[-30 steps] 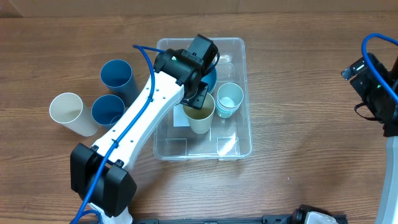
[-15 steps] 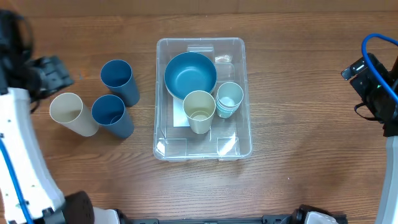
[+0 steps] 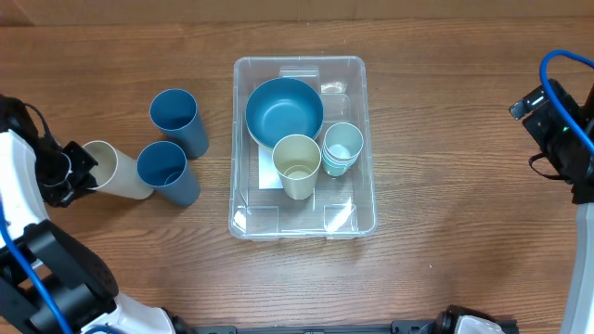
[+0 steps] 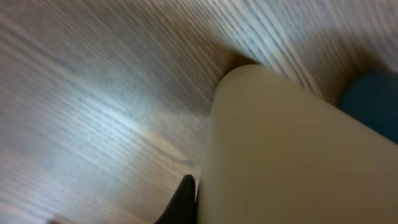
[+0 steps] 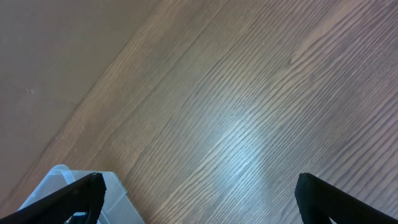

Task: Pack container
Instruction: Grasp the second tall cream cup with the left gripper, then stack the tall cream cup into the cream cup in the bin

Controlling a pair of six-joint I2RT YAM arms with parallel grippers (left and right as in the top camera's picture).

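Inside the container: blue bowl, cream cup, stacked pale cups. Left gripper against outer cream cup, gripping its rim; right gripper fingers spread apart.

Left end effector sits low, far left; right end effector gapes wide.
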